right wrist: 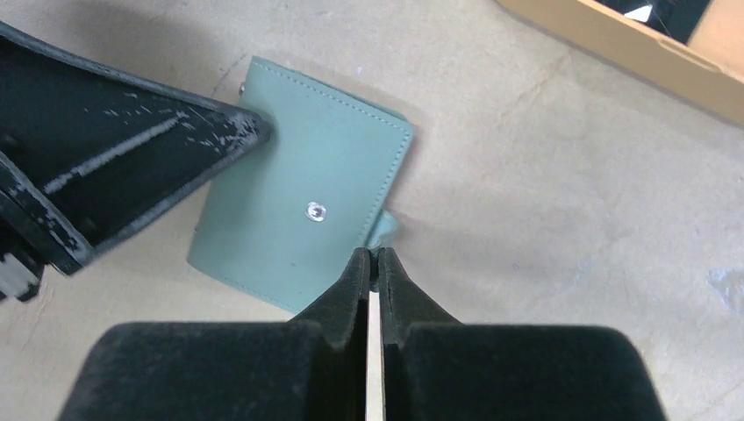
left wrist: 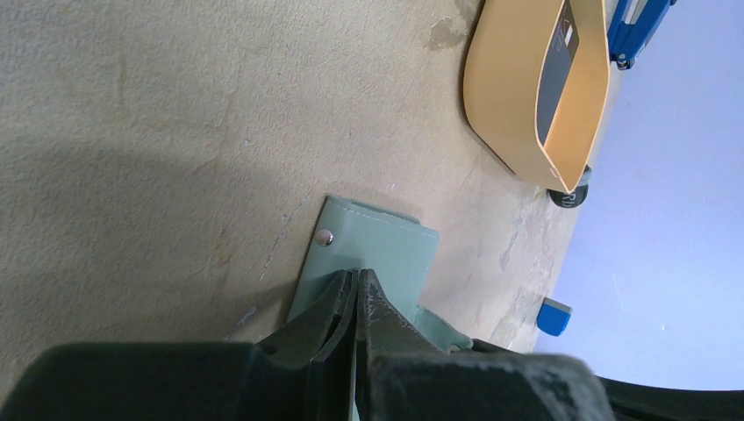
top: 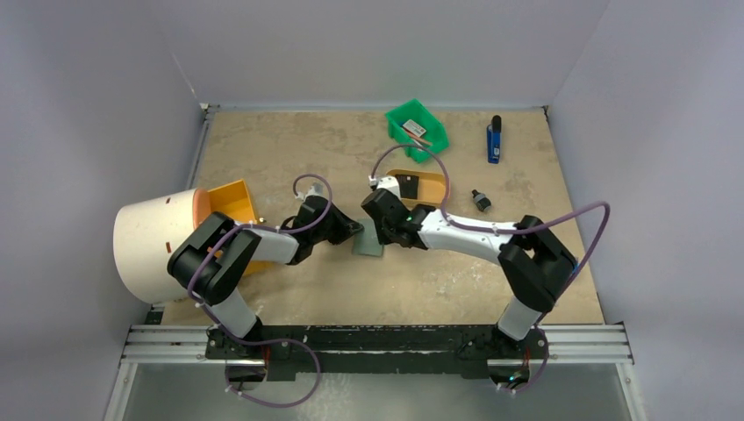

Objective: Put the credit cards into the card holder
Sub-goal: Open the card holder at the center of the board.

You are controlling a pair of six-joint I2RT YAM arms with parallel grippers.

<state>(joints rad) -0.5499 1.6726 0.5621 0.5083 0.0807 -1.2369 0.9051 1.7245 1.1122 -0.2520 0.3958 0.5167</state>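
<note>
The grey-green card holder (top: 369,246) lies folded on the table between both grippers, a round snap (right wrist: 315,211) on its top face. My left gripper (left wrist: 357,274) is shut, its tips resting on one edge of the card holder (left wrist: 386,246). From the opposite side, my right gripper (right wrist: 371,255) is shut on a small tab at the edge of the card holder (right wrist: 298,193). Two black credit cards lie in the tan oval tray (top: 430,189) just beyond; the left wrist view shows those cards (left wrist: 561,74) too.
A green bin (top: 417,130) holding a small item stands at the back. A blue object (top: 494,140) and a black knob (top: 481,200) lie at the back right. At the left are a large cream cylinder (top: 158,246) and an orange box (top: 232,203).
</note>
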